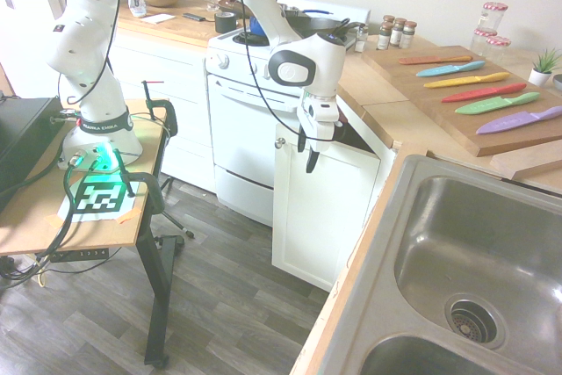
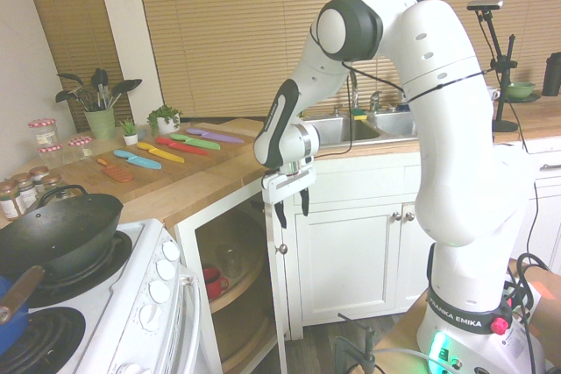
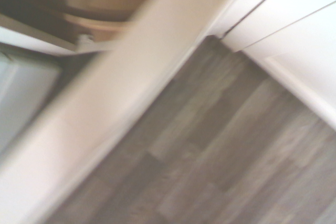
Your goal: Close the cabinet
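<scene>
Cabinet door (image 2: 273, 304) stands ajar, swung out from the corner base unit between the stove (image 2: 131, 304) and the sink run; its long axis is vertical, hinge side toward the sink-side doors, free edge toward the room. In the second exterior view the gripper (image 2: 292, 206) hangs pointing down just above the door's top edge, near its free corner; the knob (image 2: 281, 249) lies at about 6 o'clock from it, just below. Gripper is fully open with nothing held. Judgement: closing calls for a push on the outer face toward the opening, at about 9 o'clock in this view. Counts: one arm, one open door, one knob on it, two shelves (image 2: 230, 291) inside, six knives (image 1: 479, 94) on the counter (image 1: 413, 125).
</scene>
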Controlling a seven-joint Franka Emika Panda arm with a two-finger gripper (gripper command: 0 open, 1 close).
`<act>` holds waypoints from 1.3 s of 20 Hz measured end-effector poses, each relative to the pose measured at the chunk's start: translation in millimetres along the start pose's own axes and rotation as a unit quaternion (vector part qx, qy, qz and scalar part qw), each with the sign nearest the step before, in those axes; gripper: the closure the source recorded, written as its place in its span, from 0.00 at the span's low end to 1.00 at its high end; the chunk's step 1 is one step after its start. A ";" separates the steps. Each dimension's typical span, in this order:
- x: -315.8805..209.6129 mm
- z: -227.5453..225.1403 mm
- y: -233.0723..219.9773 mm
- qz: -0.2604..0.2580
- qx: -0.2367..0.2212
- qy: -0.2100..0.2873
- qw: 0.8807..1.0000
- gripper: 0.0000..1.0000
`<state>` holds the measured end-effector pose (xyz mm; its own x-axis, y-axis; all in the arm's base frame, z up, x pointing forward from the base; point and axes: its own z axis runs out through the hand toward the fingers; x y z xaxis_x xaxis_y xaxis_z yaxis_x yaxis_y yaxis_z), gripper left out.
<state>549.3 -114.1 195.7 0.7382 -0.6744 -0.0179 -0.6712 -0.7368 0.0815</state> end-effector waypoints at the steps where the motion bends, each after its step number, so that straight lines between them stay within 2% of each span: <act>1: -0.6 1.5 2.0 -0.009 -0.002 0.003 1.000 1.00; 8: -13.5 3.1 1.3 -0.064 -0.010 0.022 0.998 1.00; 26: -24.5 -5.5 -13.3 -0.102 -0.001 0.026 0.994 1.00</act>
<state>540.5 -87.5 200.6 0.8618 -0.5069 0.0177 -0.5065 -0.8582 0.0839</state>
